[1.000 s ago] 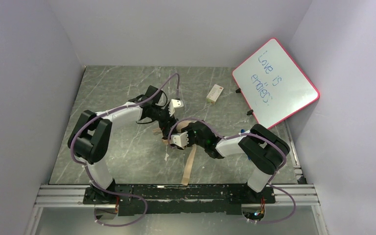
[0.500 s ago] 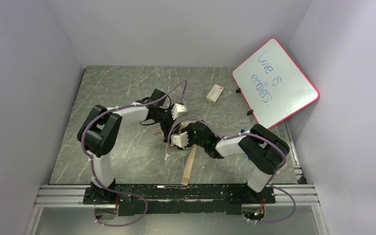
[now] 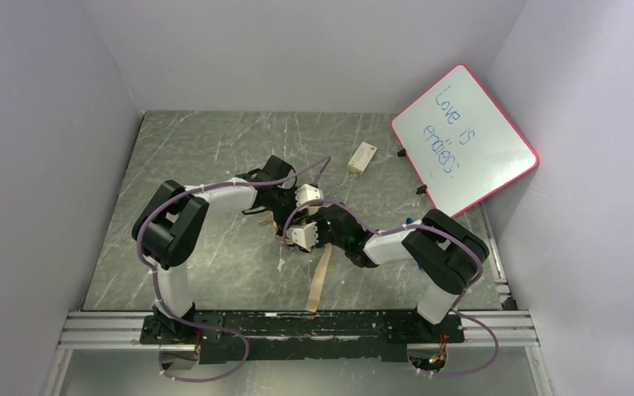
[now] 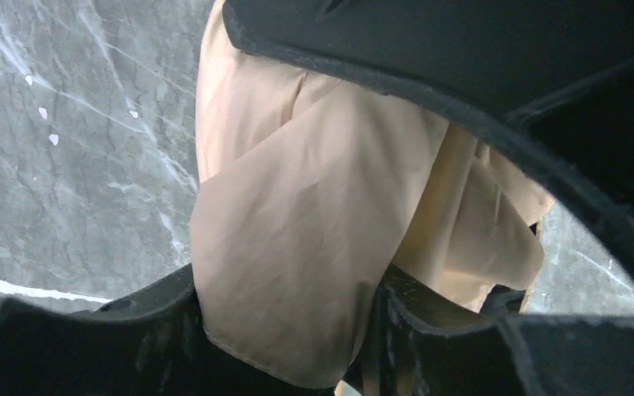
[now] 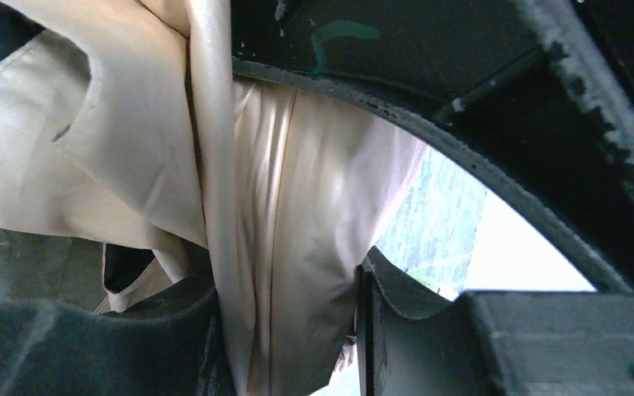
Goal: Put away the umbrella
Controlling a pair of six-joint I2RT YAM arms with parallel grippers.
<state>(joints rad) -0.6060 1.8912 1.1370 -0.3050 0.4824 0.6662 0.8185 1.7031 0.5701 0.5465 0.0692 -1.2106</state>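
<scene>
The umbrella [image 3: 274,221] lies folded at the middle of the table, mostly covered by both grippers. Its tan strap [image 3: 320,276] trails toward the near edge. My left gripper [image 3: 290,208] comes in from the left. In the left wrist view its jaws press on both sides of a fold of beige fabric [image 4: 297,223], with the left gripper [image 4: 285,330] shut on it. My right gripper [image 3: 305,233] sits just beside it from the right. The right wrist view shows the right gripper [image 5: 285,330] shut on bunched beige fabric [image 5: 297,206].
A pink-framed whiteboard [image 3: 464,140] leans at the back right. A small white box [image 3: 362,157] lies on the table behind the grippers. A small blue object [image 3: 410,221] shows beside the right arm's elbow. Grey walls enclose the marble table [image 3: 190,157].
My left arm has reached down, onto the umbrella, and its jaws have closed from wide open onto the fabric. The right arm and its grip have not moved.
</scene>
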